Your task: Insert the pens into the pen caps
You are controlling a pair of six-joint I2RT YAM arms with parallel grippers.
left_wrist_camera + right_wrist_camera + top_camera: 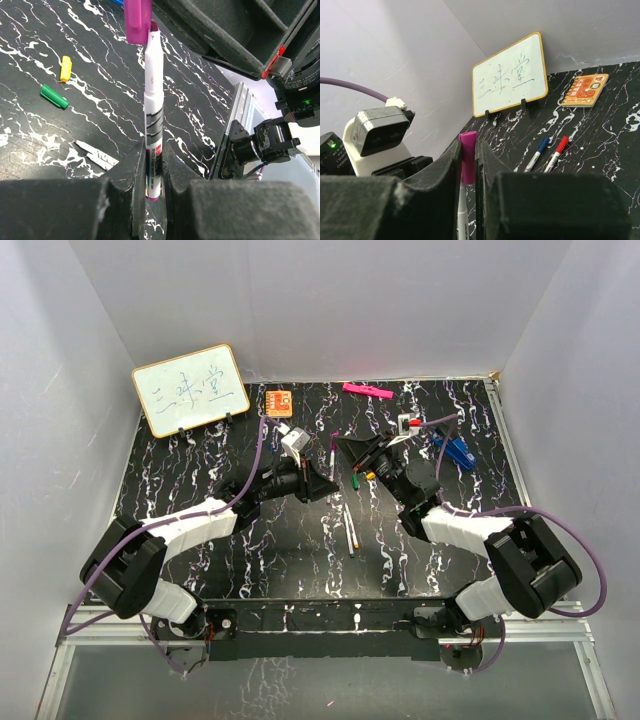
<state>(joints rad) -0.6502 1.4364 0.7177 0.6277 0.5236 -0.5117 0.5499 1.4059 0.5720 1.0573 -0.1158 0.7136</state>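
Observation:
My left gripper [152, 150] is shut on the lower barrel of a white marker pen [153, 100], which stands upright. My right gripper [468, 150] is shut on a purple cap [468, 157] directly above that pen. In the left wrist view the pen's dark tip sits right beside the lower edge of the purple cap [137, 20], not inside it. In the top view both grippers, left [325, 484] and right [343, 444], meet at mid-table with the pen [333, 456] between them. A green cap [54, 96] and a yellow cap [65, 68] lie loose on the table. Two uncapped pens [97, 154] lie side by side nearby.
A small whiteboard [190, 390] stands at the back left, with an orange booklet [278, 400] beside it. A blue-capped pen [537, 154] and a red-capped pen [556, 152] lie in front of them. A flat pink bar [366, 390] lies at the back and a blue object [455, 450] at the right.

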